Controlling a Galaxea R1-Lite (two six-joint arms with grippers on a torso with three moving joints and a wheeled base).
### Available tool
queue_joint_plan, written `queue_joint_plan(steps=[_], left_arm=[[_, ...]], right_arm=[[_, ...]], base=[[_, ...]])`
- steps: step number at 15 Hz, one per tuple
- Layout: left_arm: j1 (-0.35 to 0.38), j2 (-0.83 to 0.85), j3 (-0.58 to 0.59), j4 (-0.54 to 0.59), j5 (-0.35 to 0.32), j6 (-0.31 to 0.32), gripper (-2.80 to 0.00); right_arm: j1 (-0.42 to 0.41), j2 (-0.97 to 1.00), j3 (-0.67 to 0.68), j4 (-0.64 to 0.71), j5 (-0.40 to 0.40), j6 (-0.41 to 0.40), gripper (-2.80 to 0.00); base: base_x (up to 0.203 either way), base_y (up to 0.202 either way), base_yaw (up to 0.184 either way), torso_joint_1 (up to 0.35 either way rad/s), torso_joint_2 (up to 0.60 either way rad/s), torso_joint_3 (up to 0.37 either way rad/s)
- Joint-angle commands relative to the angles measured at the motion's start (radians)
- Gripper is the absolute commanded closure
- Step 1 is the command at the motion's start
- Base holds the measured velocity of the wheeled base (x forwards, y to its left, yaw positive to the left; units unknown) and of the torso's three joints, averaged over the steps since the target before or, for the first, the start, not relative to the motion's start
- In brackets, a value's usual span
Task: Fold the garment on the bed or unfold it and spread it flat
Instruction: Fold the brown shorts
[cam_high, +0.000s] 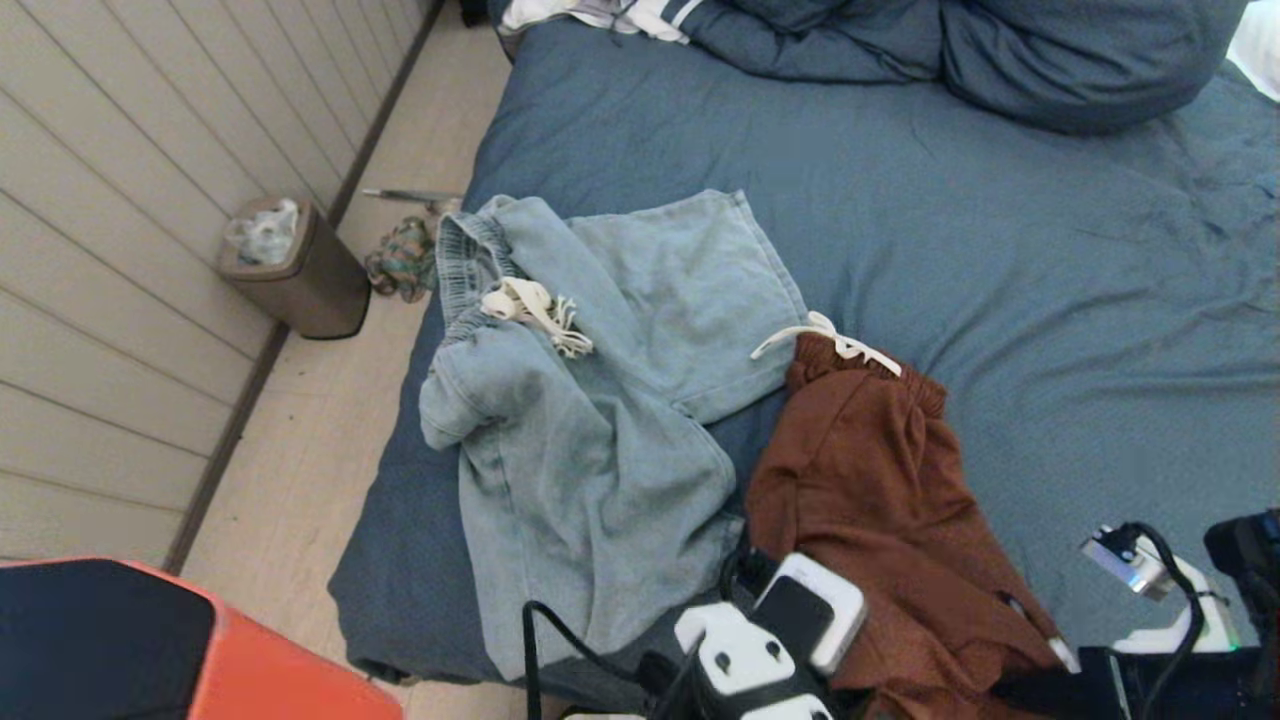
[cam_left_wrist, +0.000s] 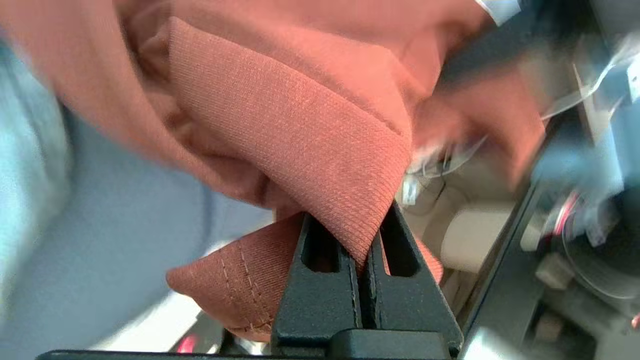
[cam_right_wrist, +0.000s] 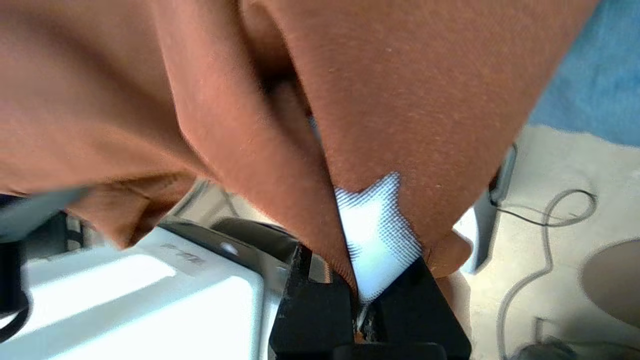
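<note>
Left fingers clamped on hem fold of rust-brown shorts; right fingers clamped on same shorts at white printed patch. Shorts trail from both grips onto bed, beside light-blue shorts
</note>
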Motion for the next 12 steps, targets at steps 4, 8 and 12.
queue_joint_plan(steps=[4, 8, 12], left_arm=[[0.076, 0.051, -0.126, 0.046, -0.038, -0.022, 0.0], [0.16, 0.067, -0.281, 0.162, -0.063, -0.031, 0.0], [0.208, 0.067, -0.476, 0.391, -0.086, -0.066, 0.0]], right_arm=[[-0.001, 0.014, -0.08, 0.0, 0.006, 0.019, 0.0], [0.0, 0.031, -0.177, 0.0, 0.007, 0.084, 0.0], [-0.019, 0.116, -0.288, 0.0, 0.006, 0.16, 0.0]], base=[[0.0, 0.0, 0.0, 0.0, 0.0, 0.0], [0.0, 0.0, 0.0, 0.0, 0.0, 0.0], [0.0, 0.0, 0.0, 0.0, 0.0, 0.0]])
